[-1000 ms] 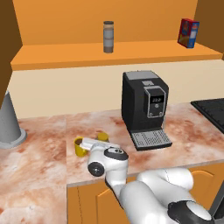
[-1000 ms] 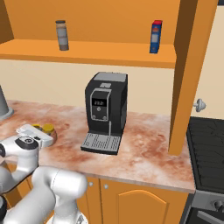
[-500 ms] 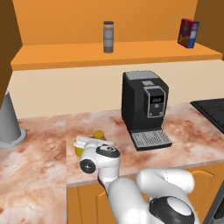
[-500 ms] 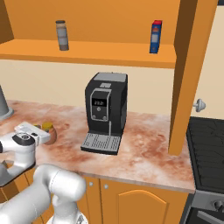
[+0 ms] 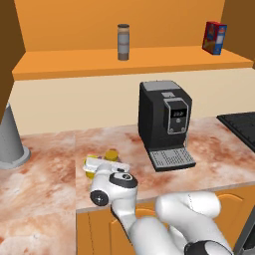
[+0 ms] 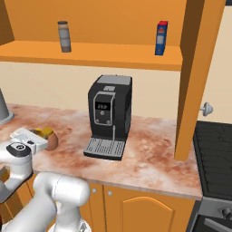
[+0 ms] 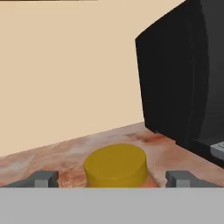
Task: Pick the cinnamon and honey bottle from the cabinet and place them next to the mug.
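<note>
The honey bottle [image 7: 115, 165], a brown jar with an orange-yellow lid, leans on the marble counter just left of the coffee machine. My gripper [image 7: 111, 178] is open, its fingertips [image 7: 42, 178] set wide on either side of the jar and clear of it. From the left base view the hand [image 5: 107, 166] sits low over the counter with the honey bottle [image 5: 112, 155] just beyond it. A yellow patch under the hand's left end looks like the mug [image 5: 90, 173], mostly hidden. The cinnamon [image 5: 123, 42] stands upright on the cabinet shelf [image 5: 74, 67].
A black coffee machine [image 5: 164, 122] stands right of the hand. A red and blue box [image 5: 214, 37] sits at the shelf's right end. A grey cone-shaped thing [image 5: 10, 142] stands at the counter's far left, and a dark stove top [image 6: 215, 145] lies to the right.
The jaws have gone from shut on the honey bottle to wide open, leaving it leaning on the counter. The hand slid a little to the left along the counter.
</note>
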### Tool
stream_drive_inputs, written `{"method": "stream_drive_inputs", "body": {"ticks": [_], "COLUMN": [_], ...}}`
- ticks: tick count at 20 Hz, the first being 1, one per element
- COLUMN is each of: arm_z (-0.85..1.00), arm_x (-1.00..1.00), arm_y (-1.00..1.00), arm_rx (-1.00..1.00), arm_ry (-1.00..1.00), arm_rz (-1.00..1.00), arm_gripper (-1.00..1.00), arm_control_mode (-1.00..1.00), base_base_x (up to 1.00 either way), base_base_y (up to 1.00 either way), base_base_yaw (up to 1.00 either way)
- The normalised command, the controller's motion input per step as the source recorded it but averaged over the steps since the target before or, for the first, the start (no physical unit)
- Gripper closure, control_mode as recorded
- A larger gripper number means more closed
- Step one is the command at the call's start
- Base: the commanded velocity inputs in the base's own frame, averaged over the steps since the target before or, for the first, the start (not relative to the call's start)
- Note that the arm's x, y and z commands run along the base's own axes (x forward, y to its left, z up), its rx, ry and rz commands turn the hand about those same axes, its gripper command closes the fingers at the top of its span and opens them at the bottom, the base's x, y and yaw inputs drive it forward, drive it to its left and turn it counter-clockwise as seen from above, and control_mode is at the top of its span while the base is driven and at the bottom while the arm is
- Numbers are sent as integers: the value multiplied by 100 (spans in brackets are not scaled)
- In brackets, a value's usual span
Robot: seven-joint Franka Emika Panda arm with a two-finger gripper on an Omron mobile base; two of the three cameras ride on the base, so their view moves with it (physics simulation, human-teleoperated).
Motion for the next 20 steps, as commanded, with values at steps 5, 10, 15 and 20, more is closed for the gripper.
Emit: {"method": "stream_drive_inputs", "body": {"ticks": [5,10,15,20], "arm_z": [43,69,100,100], "arm_x": [-98,-67,-8,-17], "arm_y": [0,0,-16,-18], "arm_rx": [0,0,1,0], "arm_ry": [-31,-25,-13,-9], "arm_rz": [-4,-3,5,5], "arm_gripper": [-100,-100,-100,-100], "arm_control_mode": [-100,-100,-100,-100], "base_base_x": [0,0,0,0], "base_base_y": [0,0,0,0], "base_base_yaw": [0,0,0,0]}}
